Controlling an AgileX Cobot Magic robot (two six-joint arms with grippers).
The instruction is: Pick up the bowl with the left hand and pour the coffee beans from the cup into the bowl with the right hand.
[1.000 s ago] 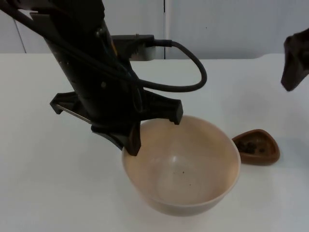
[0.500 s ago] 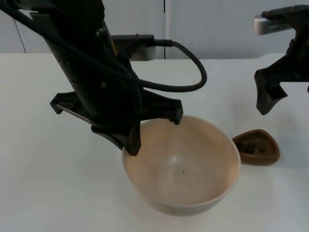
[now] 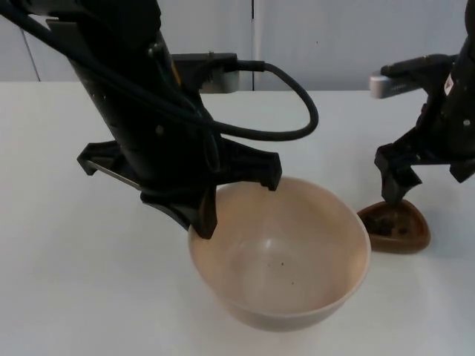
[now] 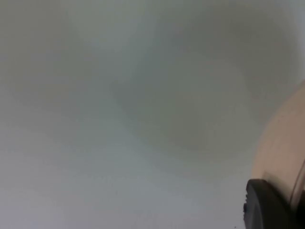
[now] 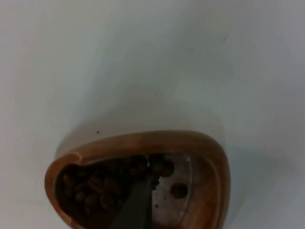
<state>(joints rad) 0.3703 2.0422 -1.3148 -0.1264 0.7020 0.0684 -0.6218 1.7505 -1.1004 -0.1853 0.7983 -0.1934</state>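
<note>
I see a pale cream bowl (image 3: 279,256), upright and nearly empty, held at its rim. Beside it I see a small brown wooden cup (image 3: 395,226) on the table, holding dark coffee beans (image 5: 102,183).

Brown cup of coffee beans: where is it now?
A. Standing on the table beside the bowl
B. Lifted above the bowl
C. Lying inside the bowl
A: the brown cup stands on the white table beside the bowl, with the right end effector just above it.

No readable text, label, brand, number or sign on anything in view.
</note>
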